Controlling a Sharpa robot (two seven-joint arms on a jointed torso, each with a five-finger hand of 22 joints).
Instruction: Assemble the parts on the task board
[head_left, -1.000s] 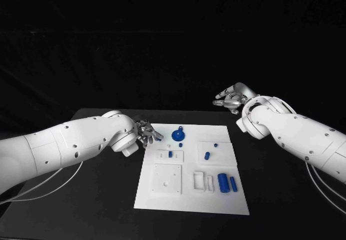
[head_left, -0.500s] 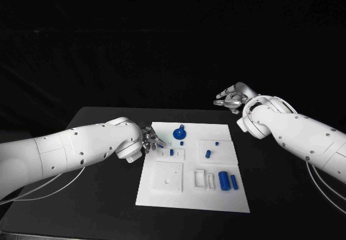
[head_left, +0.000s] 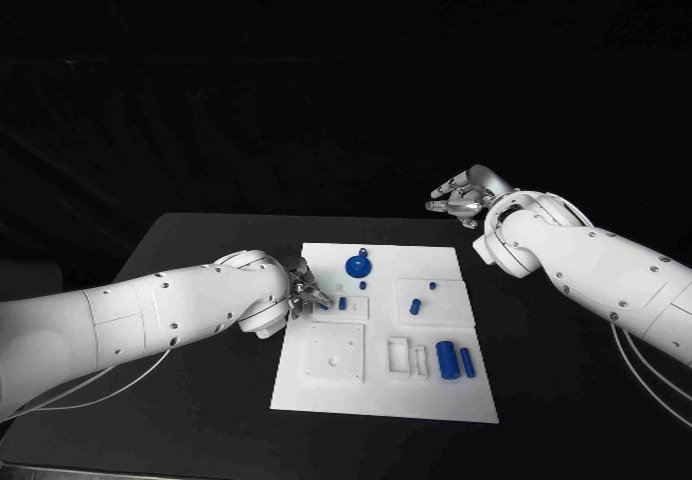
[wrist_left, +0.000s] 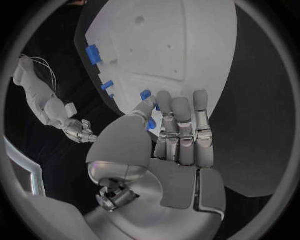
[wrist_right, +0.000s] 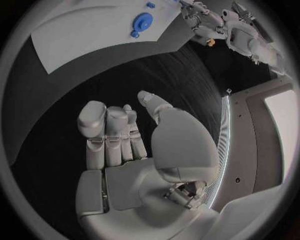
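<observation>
Black table (head_left: 202, 400) w/ white board (head_left: 378, 395) mid. L arm (head_left: 144, 315) lies over board's left edge, hiding that part. L hand (head_left: 306, 291) at a small blue part (wrist_left: 145, 94), fingers (wrist_left: 181, 127) bent, close together; grip unclear. R hand (head_left: 464, 198) raised off beyond board's far right corner, fingers (wrist_right: 109, 135) loosely curled, empty. Blue round part (head_left: 358, 266) at far edge; blue cylinder (head_left: 447, 361) near right.
</observation>
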